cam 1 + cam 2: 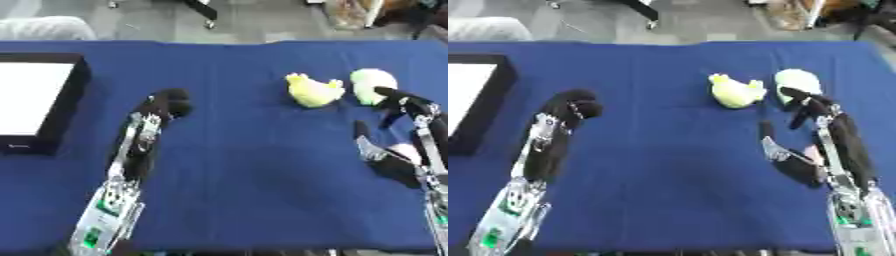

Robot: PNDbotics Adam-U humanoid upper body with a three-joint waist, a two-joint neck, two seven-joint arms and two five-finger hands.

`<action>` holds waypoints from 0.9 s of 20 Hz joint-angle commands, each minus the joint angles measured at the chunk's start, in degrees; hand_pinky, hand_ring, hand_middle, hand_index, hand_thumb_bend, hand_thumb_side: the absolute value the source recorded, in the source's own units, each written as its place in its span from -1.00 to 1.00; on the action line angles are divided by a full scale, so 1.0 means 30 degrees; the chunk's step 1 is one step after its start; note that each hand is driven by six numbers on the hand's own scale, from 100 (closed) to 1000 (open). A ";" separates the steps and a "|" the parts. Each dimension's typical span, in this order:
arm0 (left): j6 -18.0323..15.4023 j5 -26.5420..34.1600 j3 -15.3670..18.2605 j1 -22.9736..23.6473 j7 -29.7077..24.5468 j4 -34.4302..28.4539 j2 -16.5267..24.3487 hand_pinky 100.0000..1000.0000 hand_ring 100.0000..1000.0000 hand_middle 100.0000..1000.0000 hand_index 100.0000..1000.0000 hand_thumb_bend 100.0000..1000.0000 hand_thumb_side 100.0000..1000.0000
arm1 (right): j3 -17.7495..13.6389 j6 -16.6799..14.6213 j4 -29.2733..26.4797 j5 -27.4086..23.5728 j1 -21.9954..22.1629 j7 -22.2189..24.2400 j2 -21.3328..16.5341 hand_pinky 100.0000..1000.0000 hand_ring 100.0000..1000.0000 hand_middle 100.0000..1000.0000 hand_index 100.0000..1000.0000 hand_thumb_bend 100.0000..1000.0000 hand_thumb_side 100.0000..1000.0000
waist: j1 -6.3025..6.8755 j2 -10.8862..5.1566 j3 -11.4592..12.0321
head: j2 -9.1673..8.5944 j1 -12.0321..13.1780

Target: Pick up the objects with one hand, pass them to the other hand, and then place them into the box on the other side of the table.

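A yellow plush toy (314, 90) lies on the blue tablecloth at the right. Just right of it sits a pale green-white round object (372, 84). My right hand (820, 135) stretches toward them, open, with bent fingers whose tips (801, 102) reach the near edge of the round object; the thumb (767, 137) stands apart to the left. My left hand (164, 106) hovers over the cloth left of centre, open and holding nothing. The black box (62, 112) with a white inside sits at the left edge.
The blue cloth (254, 165) covers the whole table. Beyond its far edge there is grey floor with chair legs (203, 11) and a light seat (44, 27) at the upper left.
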 commanded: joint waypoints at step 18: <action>-0.0069 -0.0159 0.0018 0.0058 -0.0035 -0.0138 0.0247 0.47 0.32 0.31 0.50 -0.83 0.58 | -0.0185 0.0610 0.3945 -0.3253 -0.2537 0.0650 -0.6395 0.32 -0.23 0.07 0.66 -0.71 -0.20 | -0.0450 -0.0347 0.0235 | 0.0100 -0.2431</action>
